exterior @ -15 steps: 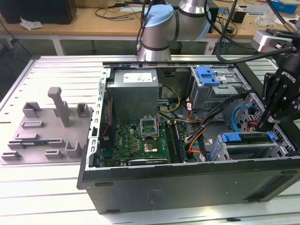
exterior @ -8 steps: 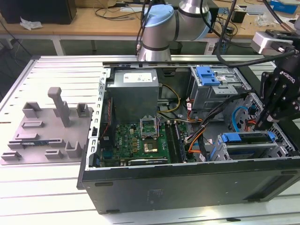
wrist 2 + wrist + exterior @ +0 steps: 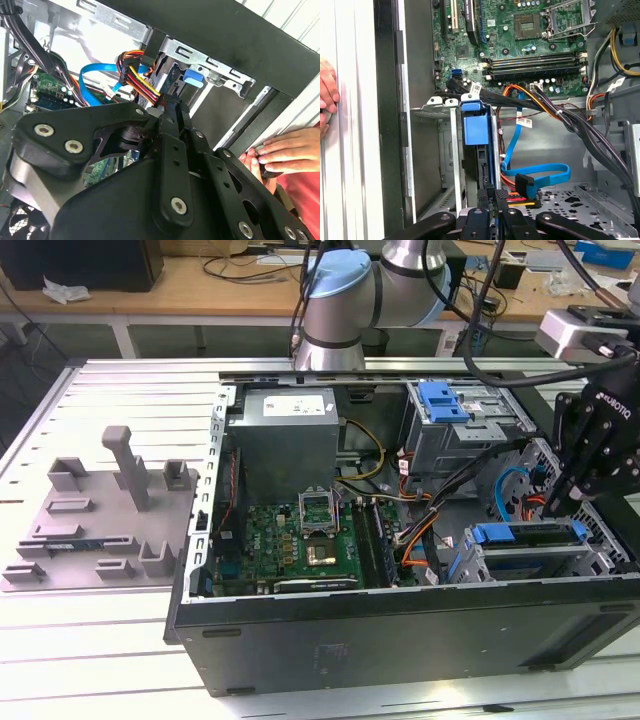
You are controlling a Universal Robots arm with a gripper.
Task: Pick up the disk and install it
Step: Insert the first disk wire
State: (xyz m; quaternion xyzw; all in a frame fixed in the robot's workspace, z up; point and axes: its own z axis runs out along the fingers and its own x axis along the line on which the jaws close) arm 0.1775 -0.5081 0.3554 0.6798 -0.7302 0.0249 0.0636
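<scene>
Disk [image 3: 474,131] stands in its bay [image 3: 432,109] with my gripper [image 3: 494,200] pinched shut on its back edge, so I must push straight, never tilting it.

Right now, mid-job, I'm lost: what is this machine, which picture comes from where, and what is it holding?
It is one robot arm with a black pincer, working inside an open computer case on a slatted metal table. The exterior view looks on from off the arm; both wrist views ride on the arm. In the first wrist view the disk, in its blue carrier, sits edge-on in the drive cage, with the pincer right at its end; whether it grips is unclear. A person's hand is by the case's outer wall. A grey parts tray lies beside the case.
</scene>
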